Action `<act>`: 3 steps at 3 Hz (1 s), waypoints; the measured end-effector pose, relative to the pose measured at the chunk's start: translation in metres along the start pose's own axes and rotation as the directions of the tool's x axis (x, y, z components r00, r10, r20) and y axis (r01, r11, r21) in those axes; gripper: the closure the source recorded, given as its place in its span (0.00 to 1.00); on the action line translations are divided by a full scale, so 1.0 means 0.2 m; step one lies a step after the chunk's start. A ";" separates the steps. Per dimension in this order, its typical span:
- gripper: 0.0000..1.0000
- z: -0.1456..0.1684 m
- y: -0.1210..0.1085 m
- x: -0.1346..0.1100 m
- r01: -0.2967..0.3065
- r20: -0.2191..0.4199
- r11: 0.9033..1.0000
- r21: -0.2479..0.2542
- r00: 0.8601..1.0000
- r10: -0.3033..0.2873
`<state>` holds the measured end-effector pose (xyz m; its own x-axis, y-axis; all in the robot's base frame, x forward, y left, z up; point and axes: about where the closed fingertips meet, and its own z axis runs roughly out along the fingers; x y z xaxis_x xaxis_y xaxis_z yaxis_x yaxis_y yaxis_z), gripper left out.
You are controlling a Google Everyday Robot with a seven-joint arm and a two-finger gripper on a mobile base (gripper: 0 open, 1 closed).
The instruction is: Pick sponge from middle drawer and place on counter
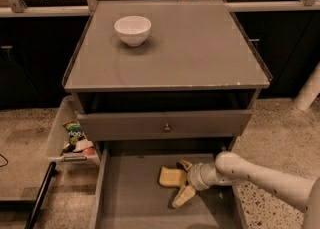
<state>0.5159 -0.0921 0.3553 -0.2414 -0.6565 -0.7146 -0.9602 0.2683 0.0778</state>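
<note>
Your hand (181, 183) sits low in the drawer (130, 198), its fingers spread apart and clamped on nothing. You have the sponge (170, 177) flat on the drawer floor, right at the fingertips.

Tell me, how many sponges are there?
1. The yellow sponge lies in the open middle drawer, with the gripper at its right end, jaws open. More could hide in the drawer above.

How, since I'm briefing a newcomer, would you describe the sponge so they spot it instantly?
Under the grey counter, the middle drawer stands pulled out. On its floor lies the sponge, flat and yellow, beside the cream, open end effector.
</note>
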 end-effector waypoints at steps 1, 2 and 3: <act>0.16 0.01 0.00 0.00 0.000 0.001 1.000 -0.002 1.000 0.000; 0.39 0.01 0.00 0.00 0.000 0.001 1.000 -0.002 1.000 0.000; 0.63 0.01 0.00 0.00 0.000 0.001 1.000 -0.002 1.000 0.000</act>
<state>0.5161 -0.0910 0.3546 -0.2417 -0.6558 -0.7152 -0.9604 0.2671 0.0796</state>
